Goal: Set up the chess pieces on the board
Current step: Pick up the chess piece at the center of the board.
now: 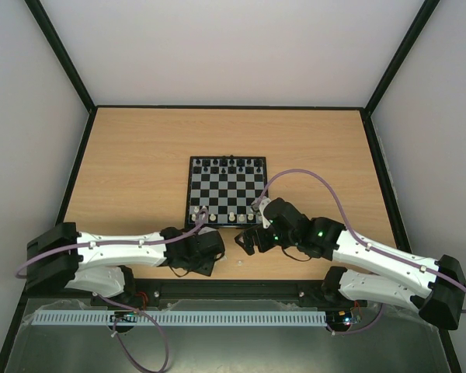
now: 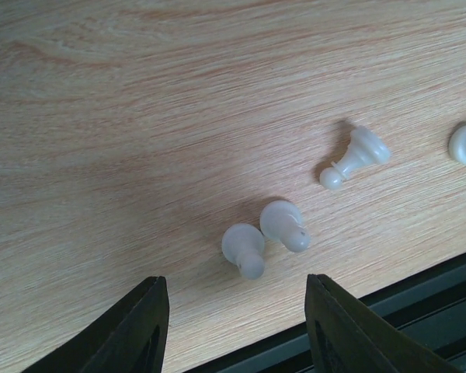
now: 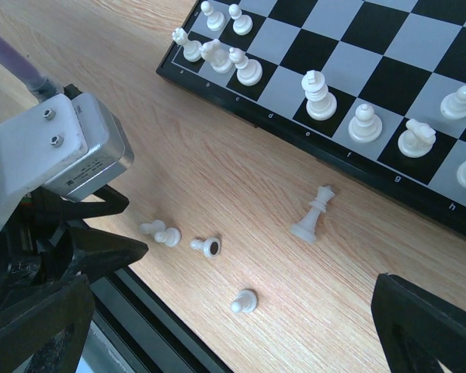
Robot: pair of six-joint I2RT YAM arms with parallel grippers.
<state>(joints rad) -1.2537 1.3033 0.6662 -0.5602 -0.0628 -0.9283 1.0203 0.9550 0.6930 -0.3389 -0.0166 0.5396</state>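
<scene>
**A:** Where does the set-up stand?

**B:** Partway. The black pieces (image 1: 227, 165) line the far edge of the board (image 1: 227, 192). Several white pieces (image 3: 318, 95) stand on its near rows. Others are off it, on the worktop (image 1: 140, 155) between the board and the arms.

**A:** Which ones?

**B:** A taller crowned piece (image 3: 314, 214) just beside the board's near border, and four pawns nearer the worktop's edge. Two pawns (image 2: 243, 249) stand upright, touching each other. A third pawn (image 2: 356, 158) lies apart to their right.

**A:** And the arms?

**B:** The left jaws hover over the touching pair, their fingers (image 2: 132, 326) partly apart with nothing between them. The right jaws are spread wide and empty, near the board's near edge.

**A:** So the step is a pickup?

**B:** I judge so: one loose pawn for the left arm. The next move calls for dropping low and straddling only one of the pair. They touch, so the other may get nudged and topple toward the black rail (image 2: 427, 299) at the worktop's edge. After that, the pawn needs setting down on a free near-row square.
</scene>
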